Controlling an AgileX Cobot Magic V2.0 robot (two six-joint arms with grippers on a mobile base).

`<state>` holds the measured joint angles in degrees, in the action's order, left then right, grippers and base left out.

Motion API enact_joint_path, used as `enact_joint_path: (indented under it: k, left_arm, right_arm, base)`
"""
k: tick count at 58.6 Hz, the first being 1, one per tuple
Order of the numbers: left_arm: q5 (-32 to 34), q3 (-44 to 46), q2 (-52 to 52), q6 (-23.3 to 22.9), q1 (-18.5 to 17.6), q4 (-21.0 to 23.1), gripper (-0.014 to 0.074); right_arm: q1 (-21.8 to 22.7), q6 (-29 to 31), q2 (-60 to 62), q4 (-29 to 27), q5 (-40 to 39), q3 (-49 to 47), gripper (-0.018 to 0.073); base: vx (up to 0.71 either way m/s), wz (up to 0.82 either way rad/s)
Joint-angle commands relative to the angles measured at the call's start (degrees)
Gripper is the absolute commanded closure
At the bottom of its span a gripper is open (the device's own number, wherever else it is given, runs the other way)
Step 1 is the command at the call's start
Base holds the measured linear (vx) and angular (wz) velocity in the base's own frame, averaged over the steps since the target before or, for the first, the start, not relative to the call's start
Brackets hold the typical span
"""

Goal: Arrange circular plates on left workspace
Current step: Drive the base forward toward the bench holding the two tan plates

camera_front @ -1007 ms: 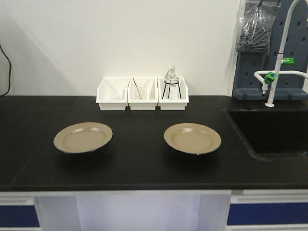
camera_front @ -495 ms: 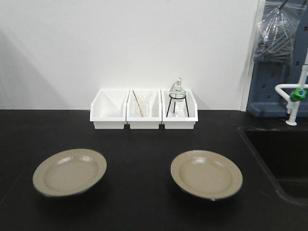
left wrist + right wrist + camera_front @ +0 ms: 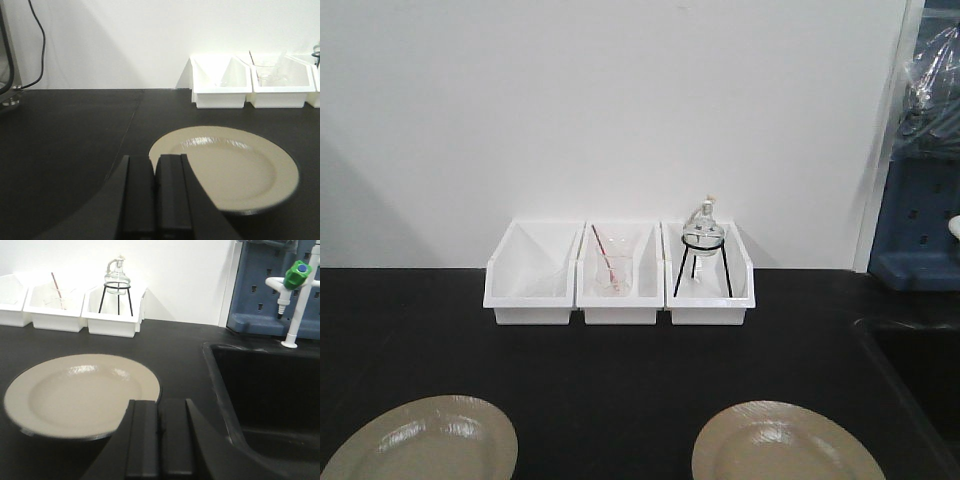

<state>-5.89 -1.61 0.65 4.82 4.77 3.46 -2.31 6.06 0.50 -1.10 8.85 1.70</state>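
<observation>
Two round beige plates lie flat on the black benchtop (image 3: 640, 370). The left plate (image 3: 420, 442) and the right plate (image 3: 775, 447) are both cut off by the front view's bottom edge. My left gripper (image 3: 155, 159) is shut on nothing, just short of the left plate's (image 3: 235, 167) near-left rim. Shut and empty as well, my right gripper (image 3: 160, 402) hovers by the near-right rim of the right plate (image 3: 75, 392). Neither gripper shows in the front view.
Three white bins (image 3: 618, 285) stand in a row against the back wall, one with a glass beaker, one with a flask on a wire tripod (image 3: 703, 245). The sunken sink (image 3: 270, 390) and its tap (image 3: 295, 295) lie right of the right plate. A cable (image 3: 37, 45) hangs at far left.
The front view has closed in on the bench: bins look bigger and the plates have slid to the bottom edge. The plates keep their places on the benchtop.
</observation>
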Motion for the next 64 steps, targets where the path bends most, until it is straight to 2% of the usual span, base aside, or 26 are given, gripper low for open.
enact_joint_path:
  k: [1,25,64]
  left_arm:
    - [4.57,-0.67,0.76,-0.38,-0.13,0.46,0.0594]
    - [4.57,-0.67,0.76,-0.38,-0.13,0.46,0.0594]
    - [4.57,-0.67,0.76,-0.38,-0.13,0.46,0.0594]
  right_arm:
    - [-0.12,-0.01,1.00,0.55,-4.71,0.33,0.0557]
    - [-0.12,-0.01,1.00,0.55,-4.71,0.33,0.0557]
    - [-0.12,-0.01,1.00,0.55,-4.71,0.33,0.0557]
  base:
    - [0.31,-0.01]
    - [0.17,-0.04]
    - [0.01,0.00]
